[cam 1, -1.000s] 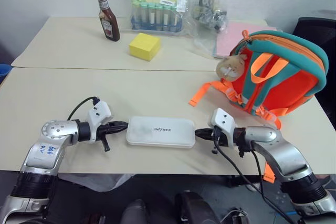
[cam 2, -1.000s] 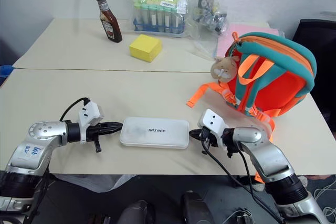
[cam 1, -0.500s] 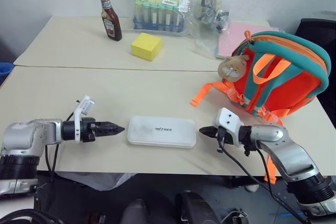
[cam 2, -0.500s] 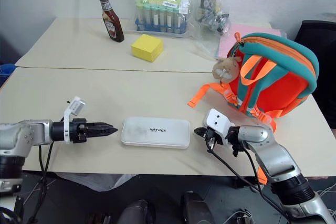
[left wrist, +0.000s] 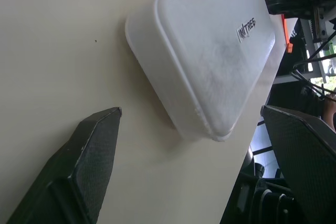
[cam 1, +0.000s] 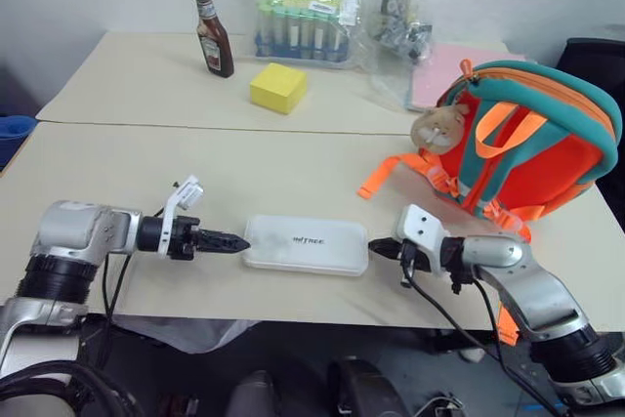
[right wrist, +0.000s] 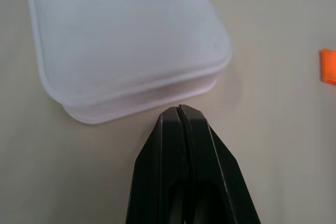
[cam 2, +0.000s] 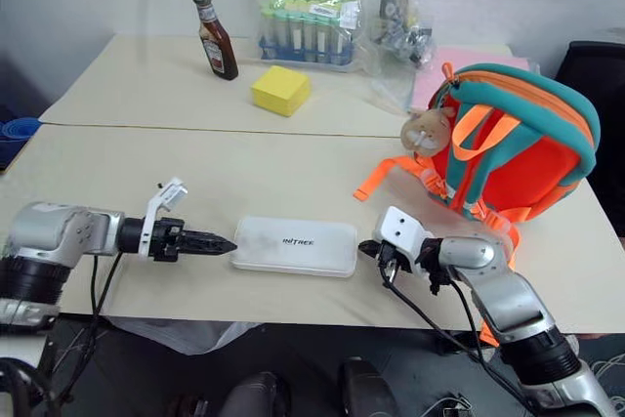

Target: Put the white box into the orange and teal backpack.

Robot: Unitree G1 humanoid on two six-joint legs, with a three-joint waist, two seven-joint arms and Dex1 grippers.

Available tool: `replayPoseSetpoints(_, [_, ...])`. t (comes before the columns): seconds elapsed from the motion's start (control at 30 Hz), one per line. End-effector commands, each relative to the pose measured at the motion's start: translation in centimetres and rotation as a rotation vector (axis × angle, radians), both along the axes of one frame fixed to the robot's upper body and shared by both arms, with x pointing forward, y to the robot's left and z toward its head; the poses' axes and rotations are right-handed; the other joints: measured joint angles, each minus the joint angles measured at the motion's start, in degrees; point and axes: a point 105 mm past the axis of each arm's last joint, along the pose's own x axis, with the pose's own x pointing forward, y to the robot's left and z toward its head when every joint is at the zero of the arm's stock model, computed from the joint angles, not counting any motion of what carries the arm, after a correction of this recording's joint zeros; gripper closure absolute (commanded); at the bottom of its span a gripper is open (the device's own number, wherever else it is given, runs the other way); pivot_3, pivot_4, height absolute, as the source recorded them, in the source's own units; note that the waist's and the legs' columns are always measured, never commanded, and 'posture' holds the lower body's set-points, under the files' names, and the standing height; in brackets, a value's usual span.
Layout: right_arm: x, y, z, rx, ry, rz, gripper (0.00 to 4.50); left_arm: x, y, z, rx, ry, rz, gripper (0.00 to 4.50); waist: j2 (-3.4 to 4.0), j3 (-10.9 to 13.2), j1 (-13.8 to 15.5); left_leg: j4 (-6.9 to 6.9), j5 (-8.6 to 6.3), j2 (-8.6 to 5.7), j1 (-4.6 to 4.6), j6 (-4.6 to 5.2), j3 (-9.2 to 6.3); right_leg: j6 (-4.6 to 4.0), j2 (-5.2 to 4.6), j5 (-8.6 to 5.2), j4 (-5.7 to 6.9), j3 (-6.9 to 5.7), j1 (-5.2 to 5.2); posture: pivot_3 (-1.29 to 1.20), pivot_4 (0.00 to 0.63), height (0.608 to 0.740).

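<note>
Flat white plastic box (cam 1: 306, 245) with rounded corners: lies flat near the beige surface's (cam 1: 244, 168) front edge. Left end effector (cam 1: 234, 242): fingers spread wide, beside its left end. Right end effector (cam 1: 379, 249): fingers pressed together, at its right end. Orange and teal backpack (cam 1: 522, 148): upright, far right.

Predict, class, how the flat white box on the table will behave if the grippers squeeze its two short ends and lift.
The white box looks like smooth moulded plastic with rounded corners, so it will probably stay stiff but may slip between narrow fingertips. Lying flat and low, it is unlikely to roll or tip; pushed, it would likely slide across the table. It is probably light for its size.
</note>
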Motion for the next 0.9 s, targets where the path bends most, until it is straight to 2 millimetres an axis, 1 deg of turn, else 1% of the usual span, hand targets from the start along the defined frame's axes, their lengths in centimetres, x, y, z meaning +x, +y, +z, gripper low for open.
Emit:
replayPoseSetpoints(0.03, [-0.3,1.0,0.5,0.019,-0.039,0.027,4.50,0.7,-1.9,-1.9,0.034,0.069,-0.024,0.02,0.00,0.0,0.4,0.08,-0.02,-0.01,-0.01,0.04,-0.02,0.00,-0.01,0.00,0.01,-0.01,0.02,0.00,0.150,0.740])
replayPoseSetpoints(0.07, [-0.3,1.0,0.5,0.020,-0.039,0.025,4.50,0.7,-2.6,-1.6,0.015,0.076,-0.044,0.02,0.00,0.0,0.5,0.15,-0.04,-0.04,-0.02,0.07,-0.06,0.00,-0.03,0.00,0.01,-0.02,0.08,0.00,0.150,0.740])
replayPoseSetpoints(0.17, [-0.3,0.9,0.3,0.021,-0.037,0.018,4.50,0.7,-3.7,-0.9,-0.021,0.093,-0.078,0.02,0.00,0.0,0.5,0.30,-0.09,-0.12,-0.10,0.16,-0.07,0.01,-0.13,0.00,0.05,-0.02,0.06,0.00,0.150,0.740])
replayPoseSetpoints(0.3, [-0.2,0.7,0.2,0.019,-0.037,0.006,4.50,0.5,-4.8,0.0,-0.060,0.099,-0.131,0.02,0.00,0.0,0.2,0.39,-0.11,-0.11,-0.18,0.18,-0.09,0.01,-0.14,0.00,0.05,-0.02,0.02,0.00,0.150,0.740])
replayPoseSetpoints(0.4, [-0.1,0.6,0.0,0.019,-0.038,-0.005,4.50,0.3,-4.6,1.4,-0.117,0.094,-0.150,0.59,-0.05,0.0,0.0,0.39,-0.11,-0.10,-0.21,0.17,-0.09,0.01,-0.13,0.00,0.07,-0.02,-0.03,0.00,0.150,0.740])
replayPoseSetpoints(0.47, [-0.1,0.4,0.0,0.020,-0.038,-0.011,4.50,0.1,-4.4,2.1,-0.150,0.096,-0.162,1.14,-0.05,0.0,-0.2,0.44,-0.09,-0.06,-0.37,0.14,-0.09,0.01,-0.09,0.00,0.13,-0.03,-0.19,0.00,0.150,0.740])
replayPoseSetpoints(0.57, [0.0,0.1,0.0,0.025,-0.038,-0.027,4.50,-0.6,-4.4,3.6,-0.225,0.095,-0.202,2.10,-0.06,0.0,-0.4,0.58,-0.08,0.02,-0.68,0.10,-0.10,0.01,-0.02,0.00,0.26,-0.03,-0.48,0.00,0.150,0.740])
replayPoseSetpoints(0.63, [0.1,0.0,0.1,0.031,-0.042,-0.036,4.50,-1.0,-4.6,4.1,-0.257,0.096,-0.220,2.73,-0.06,0.0,-0.4,0.60,-0.08,0.02,-0.74,0.10,-0.10,0.01,-0.02,0.00,0.28,-0.03,-0.54,0.00,0.150,0.740])
replayPoseSetpoints(0.7, [0.2,-0.3,0.5,0.049,-0.054,-0.056,4.50,-1.4,-4.9,4.7,-0.294,0.095,-0.237,3.20,-0.05,0.0,-0.4,0.62,-0.08,0.01,-0.75,0.10,-0.10,0.01,-0.04,0.00,0.29,-0.03,-0.54,0.00,0.150,0.740])
replayPoseSetpoints(0.77, [0.2,-0.8,1.1,0.070,-0.072,-0.088,4.50,-1.7,-5.1,5.1,-0.324,0.089,-0.246,3.21,-0.06,0.0,-0.3,0.63,-0.09,0.02,-0.77,0.10,-0.10,0.01,-0.04,0.00,0.29,-0.03,-0.55,0.00,0.150,0.740])
replayPoseSetpoints(0.83, [-0.1,-2.0,2.1,0.125,-0.066,-0.154,4.50,-1.8,-5.2,5.5,-0.352,0.076,-0.248,3.21,-0.05,0.0,-0.1,0.63,-0.09,0.02,-0.79,0.10,-0.10,0.01,-0.04,0.00,0.28,-0.03,-0.55,0.00,0.150,0.740])
replayPoseSetpoints(0.9, [-0.9,-4.2,3.3,0.183,-0.051,-0.233,4.13,-1.9,-5.2,6.2,-0.396,0.054,-0.235,3.21,-0.05,0.0,0.1,0.63,-0.09,0.02,-0.83,0.10,-0.11,0.01,-0.04,0.00,0.28,-0.03,-0.56,0.00,0.150,0.740])
